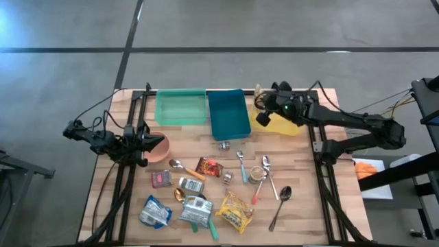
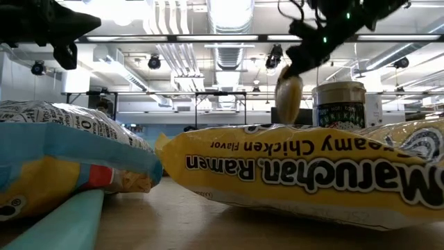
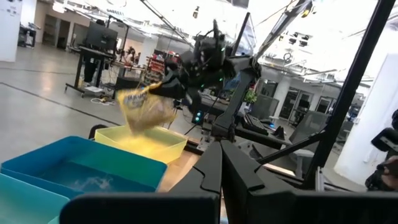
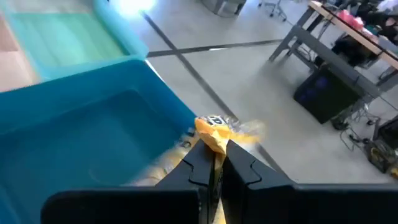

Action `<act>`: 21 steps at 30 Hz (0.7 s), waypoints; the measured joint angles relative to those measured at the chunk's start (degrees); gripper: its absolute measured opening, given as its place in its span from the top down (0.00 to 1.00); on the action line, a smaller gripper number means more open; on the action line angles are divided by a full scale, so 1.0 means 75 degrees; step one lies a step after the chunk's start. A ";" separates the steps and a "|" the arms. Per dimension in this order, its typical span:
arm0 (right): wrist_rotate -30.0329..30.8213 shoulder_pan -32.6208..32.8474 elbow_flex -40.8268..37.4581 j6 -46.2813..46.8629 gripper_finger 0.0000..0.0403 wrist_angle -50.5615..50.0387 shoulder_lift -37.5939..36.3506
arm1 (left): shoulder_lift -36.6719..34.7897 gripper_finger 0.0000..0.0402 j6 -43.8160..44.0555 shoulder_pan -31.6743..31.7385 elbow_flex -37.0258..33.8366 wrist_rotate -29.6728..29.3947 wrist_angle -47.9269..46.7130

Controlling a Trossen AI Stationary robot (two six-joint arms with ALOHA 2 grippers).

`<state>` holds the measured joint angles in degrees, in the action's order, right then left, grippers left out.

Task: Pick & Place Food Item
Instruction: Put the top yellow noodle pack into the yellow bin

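A small yellowish food packet (image 3: 145,109) hangs from my right gripper (image 3: 166,87), which is shut on it above the yellow bin (image 3: 149,144) at the table's far right. The low view shows the same packet (image 2: 289,94) dangling under the gripper. The blue bin (image 1: 228,114) and the green bin (image 1: 180,108) stand in a row to the yellow bin's (image 1: 282,125) left. My left gripper (image 1: 156,144) waits shut at the table's left side, beside a pink bowl (image 1: 162,151). My right gripper pinches the packet's crimped end (image 4: 216,138) between its two fingers, and a bit of that end sticks out past the fingertips. The fingers slant downward, coming from the table's right side. The packet hangs below them, clear of the yellow bin.
The near half of the table holds loose food and cutlery: a yellow ramen pack (image 1: 235,210), a small jar (image 1: 257,173), several snack packets (image 1: 154,211) and spoons (image 1: 280,203). Metal arm frames (image 1: 321,147) run along both side edges.
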<state>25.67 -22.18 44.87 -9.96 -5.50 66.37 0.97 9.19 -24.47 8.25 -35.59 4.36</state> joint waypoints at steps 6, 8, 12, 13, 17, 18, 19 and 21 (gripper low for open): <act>-0.0730 -0.0583 -0.1244 0.0044 0.98 0.1450 0.0017 | 0.0000 0.99 -0.0006 0.0000 0.0000 0.0000 -0.0011; -0.0767 -0.0695 -0.1623 0.0070 0.98 0.2034 0.0017 | 0.0000 0.99 -0.0006 0.0002 0.0000 0.0000 -0.0011; -0.0859 -0.0753 -0.2249 0.0058 0.98 0.3366 0.0067 | 0.0000 0.99 -0.0059 0.0003 0.0000 0.0000 -0.0011; -0.0859 -0.0746 -0.2383 0.0054 0.98 0.3586 0.0114 | 0.0000 0.99 -0.0062 0.0003 0.0000 0.0000 -0.0014; -0.0830 -0.0756 -0.2630 0.0035 0.98 0.3965 0.0403 | 0.0000 0.99 -0.0060 0.0002 -0.0003 0.0000 -0.0011; -0.0827 -0.0756 -0.2658 0.0035 0.98 0.4057 0.0511 | 0.0000 0.99 -0.0059 0.0003 -0.0003 0.0000 -0.0011; -0.0830 -0.0756 -0.2674 0.0035 0.98 0.4120 0.0641 | 0.0000 0.99 -0.0059 0.0001 -0.0003 0.0000 -0.0011; -0.0830 -0.0753 -0.2686 -0.0042 0.98 0.4372 0.0968 | 0.0000 0.99 -0.0059 0.0000 -0.0003 0.0000 -0.0011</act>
<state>19.44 -27.83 24.73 -10.27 27.29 73.62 0.97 8.75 -24.47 8.23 -35.59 4.27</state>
